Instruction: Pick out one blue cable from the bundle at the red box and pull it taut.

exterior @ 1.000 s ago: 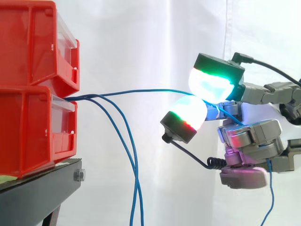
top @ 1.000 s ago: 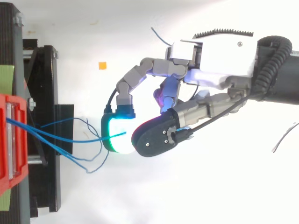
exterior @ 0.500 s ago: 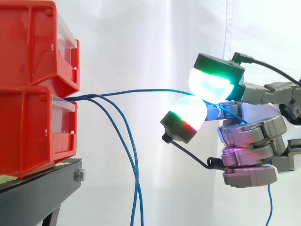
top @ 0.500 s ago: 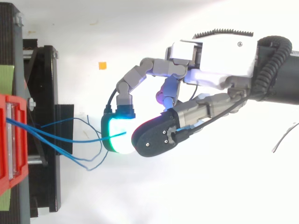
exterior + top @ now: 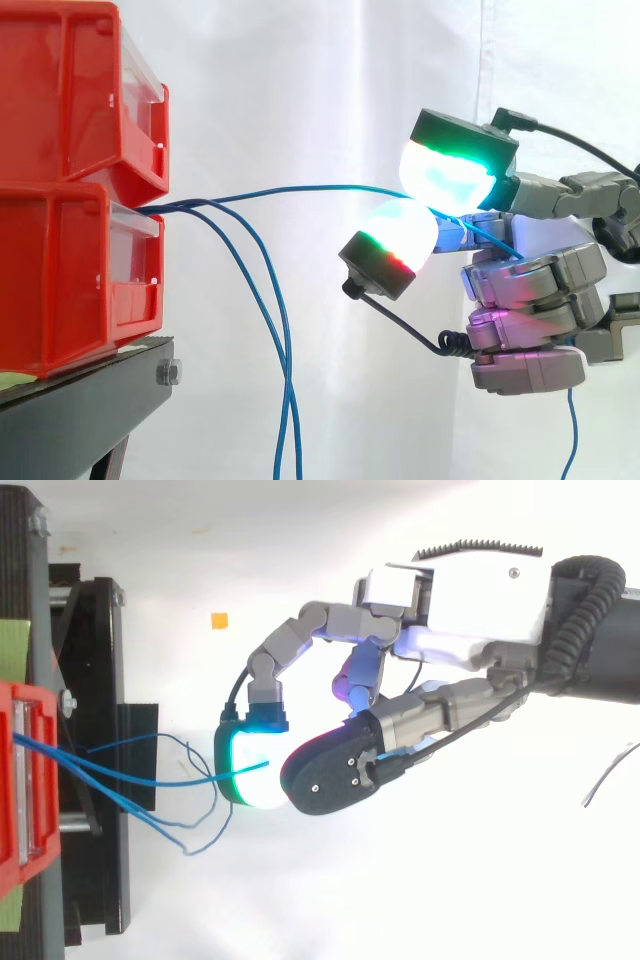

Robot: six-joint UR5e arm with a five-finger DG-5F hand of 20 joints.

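One blue cable (image 5: 300,190) runs almost level, in a shallow arc, from the front of the lower red bin (image 5: 70,270) to my hand (image 5: 530,290). Two glowing fingertips (image 5: 450,165) pinch it between them, the upper one white and green, the lower one white with a red band. The hand's other fingers are curled below the pinch. Behind the hand, the cable's tail (image 5: 572,440) hangs down. In the top view the same cable (image 5: 150,773) leads from the bin (image 5: 12,780) into the pinch under the hand (image 5: 450,600).
Two more blue cables (image 5: 275,330) leave the same bin and droop down past the black stand (image 5: 80,420). An upper red bin (image 5: 70,90) sits on the lower one. A small orange square (image 5: 218,620) lies on the white floor.
The fingers below the pinch have curled in and risen closer to the palm. The hand has stayed in place; the pinch on the cable is unchanged.
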